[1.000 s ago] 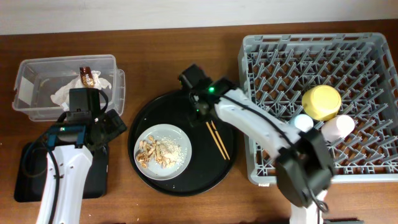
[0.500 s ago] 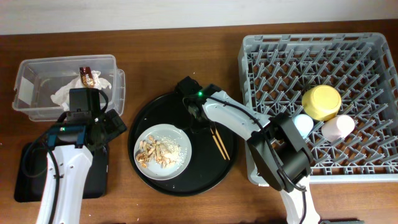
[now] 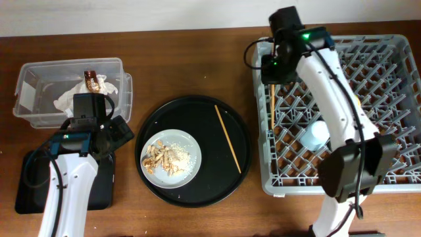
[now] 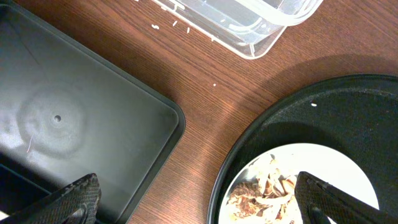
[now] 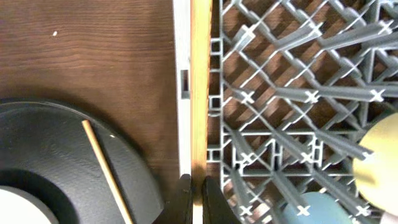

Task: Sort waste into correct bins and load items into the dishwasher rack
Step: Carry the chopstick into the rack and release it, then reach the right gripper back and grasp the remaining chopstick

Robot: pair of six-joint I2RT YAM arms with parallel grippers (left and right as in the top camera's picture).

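My right gripper (image 3: 272,71) (image 5: 193,199) is shut on one wooden chopstick (image 3: 272,108) (image 5: 200,93) and holds it over the left rim of the grey dishwasher rack (image 3: 395,46) (image 5: 280,93). The light-blue cup (image 3: 314,135) (image 5: 311,208) sits in the rack, and the yellow bowl (image 5: 380,155) shows at the edge of the right wrist view. The pink cup is hidden. The plate (image 3: 191,148) (image 4: 336,162) with food scraps (image 3: 164,161) (image 4: 264,193) lies on the round black tray. My left gripper (image 3: 105,135) (image 4: 199,202) is open and empty between plate and shallow black tray (image 3: 29,184) (image 4: 68,118).
The clear tub (image 3: 29,72) (image 4: 249,18) at the back left holds the white napkin (image 3: 72,97) and the foil wrapper (image 3: 92,80). A second chopstick (image 3: 228,138) (image 5: 106,171) lies on the round black tray (image 3: 217,191) (image 5: 50,137).
My right gripper has taken one chopstick off the round tray and carried it up and right to the rack's left rim. One chopstick stays on the tray. The left arm has not moved.
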